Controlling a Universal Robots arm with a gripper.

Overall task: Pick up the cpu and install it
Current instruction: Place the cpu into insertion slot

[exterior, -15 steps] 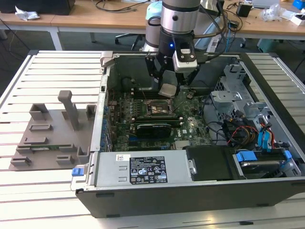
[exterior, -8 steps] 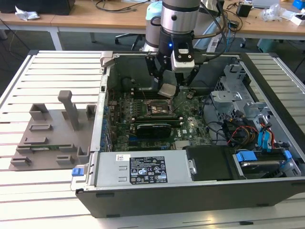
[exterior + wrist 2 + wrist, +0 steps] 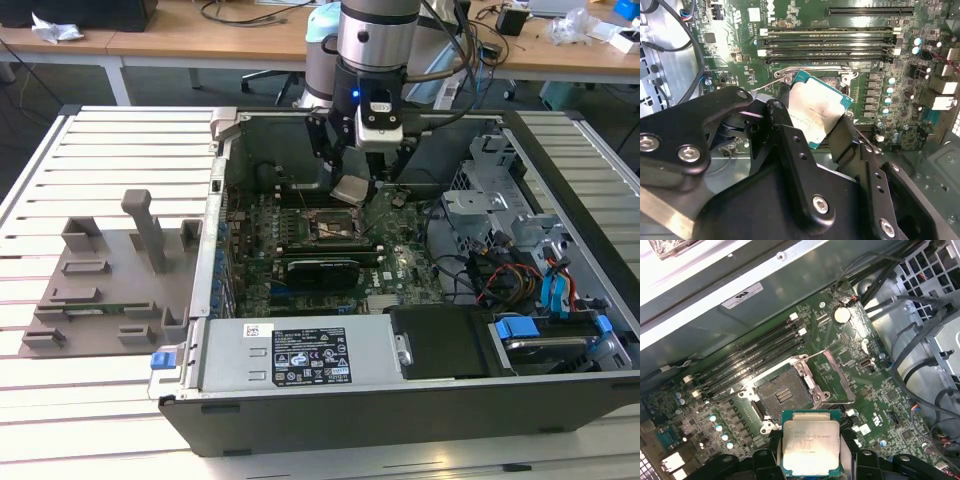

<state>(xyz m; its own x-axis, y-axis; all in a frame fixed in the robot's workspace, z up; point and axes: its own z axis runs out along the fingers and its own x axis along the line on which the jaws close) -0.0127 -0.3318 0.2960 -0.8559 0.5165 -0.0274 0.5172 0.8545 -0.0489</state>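
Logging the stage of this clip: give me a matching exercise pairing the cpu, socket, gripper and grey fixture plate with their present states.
1 cpu
2 socket
3 gripper
4 grey fixture plate

A frame open, empty
B shut on the cpu
C on the slatted table, outside the case
D held above the motherboard

Pairs: 1-D, 2-A, 3-B, 4-C

- The computer case (image 3: pixel 400 405) lies open on the slatted table (image 3: pixel 100 400).
- The fixture plate (image 3: pixel 110 290) lies on the table, at the exterior view's left of the case.
- Inside the case, the cpu (image 3: pixel 350 192) hangs in the gripper (image 3: pixel 356 184), over the motherboard (image 3: pixel 400 255), near the socket (image 3: pixel 335 228).
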